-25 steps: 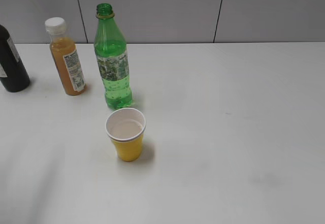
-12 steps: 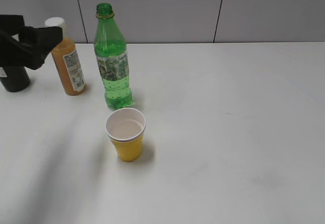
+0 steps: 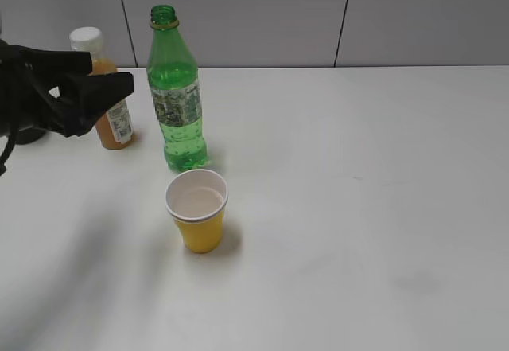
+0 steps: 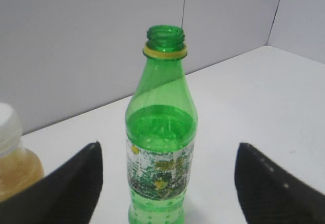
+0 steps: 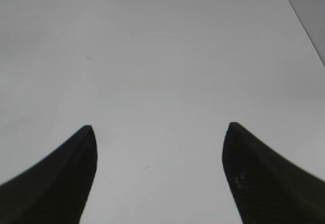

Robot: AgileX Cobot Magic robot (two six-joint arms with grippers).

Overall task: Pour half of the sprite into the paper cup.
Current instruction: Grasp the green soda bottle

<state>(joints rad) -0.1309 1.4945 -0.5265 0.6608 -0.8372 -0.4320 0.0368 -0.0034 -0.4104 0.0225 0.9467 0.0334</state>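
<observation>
While left gripper (image 3: 119, 88) hovers spread and empty at upper left beside orange bottle (image 3: 111, 120), sprite (image 3: 178, 96) upright behind paper cup (image 3: 199, 220); risks tipping capless sprite, spilling.

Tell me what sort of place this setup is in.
Probably a lab or office test bench, not a kitchen. A plain white table stands against bare grey wall panels, and it carries only a few staged items: the sprite, the paper cup, an orange juice bottle and a dark bottle.
</observation>
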